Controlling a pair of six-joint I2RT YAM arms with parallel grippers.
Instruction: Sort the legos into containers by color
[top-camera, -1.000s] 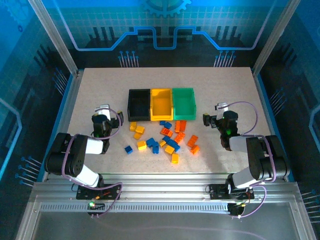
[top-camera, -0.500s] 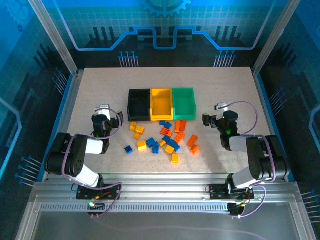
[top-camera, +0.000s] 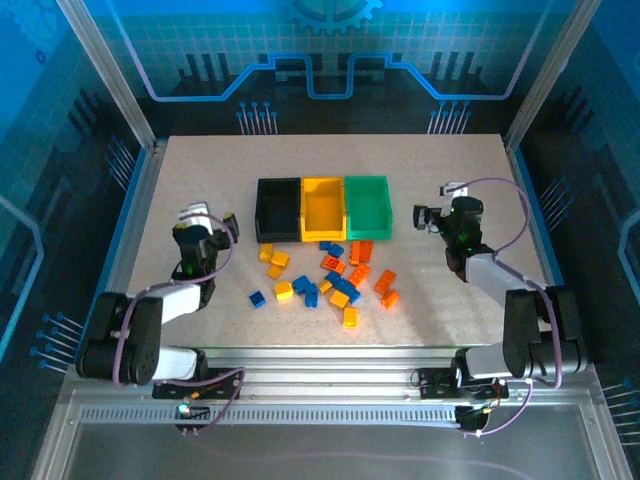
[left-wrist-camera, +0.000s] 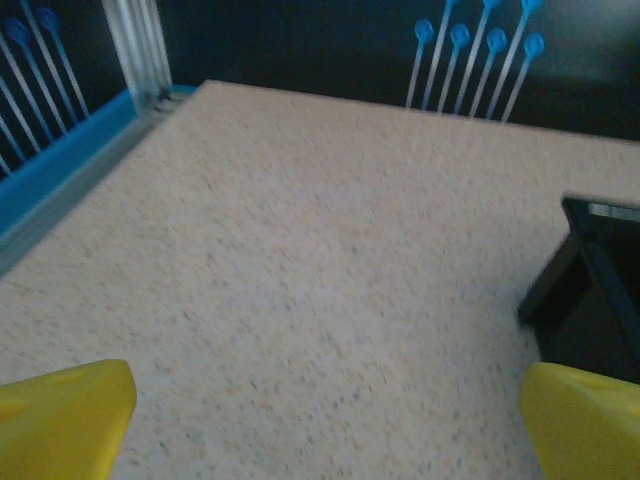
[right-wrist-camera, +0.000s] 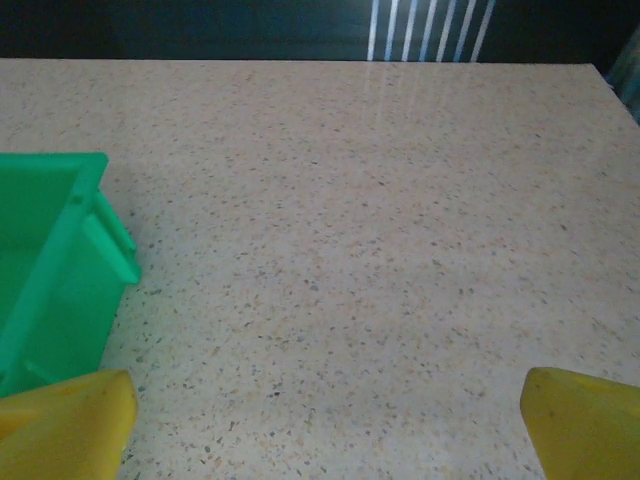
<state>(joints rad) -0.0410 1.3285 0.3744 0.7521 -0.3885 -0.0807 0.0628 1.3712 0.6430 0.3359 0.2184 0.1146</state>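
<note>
Several tiny yellow, blue and orange legos (top-camera: 330, 275) lie scattered on the table in front of the three joined bins: black (top-camera: 278, 210), yellow (top-camera: 323, 208) and green (top-camera: 367, 206). All three look empty. My left gripper (top-camera: 207, 220) hovers left of the black bin (left-wrist-camera: 600, 290), open, with nothing but bare table between its yellow fingertips (left-wrist-camera: 60, 415). To the right of the green bin (right-wrist-camera: 50, 270) my right gripper (top-camera: 431, 216) is also open and empty, its fingertips (right-wrist-camera: 585, 420) wide apart. Both grippers are away from the lego pile.
The speckled tabletop (top-camera: 200, 170) is bordered by a blue rail on the left (left-wrist-camera: 50, 175) and dark walls behind. The bins sit mid-table, with the bricks spread between them and the arm bases.
Both arms have risen and stretched out. The left gripper shifted slightly left and back, the right gripper moved back towards the green bin's far end. No brick has moved.
</note>
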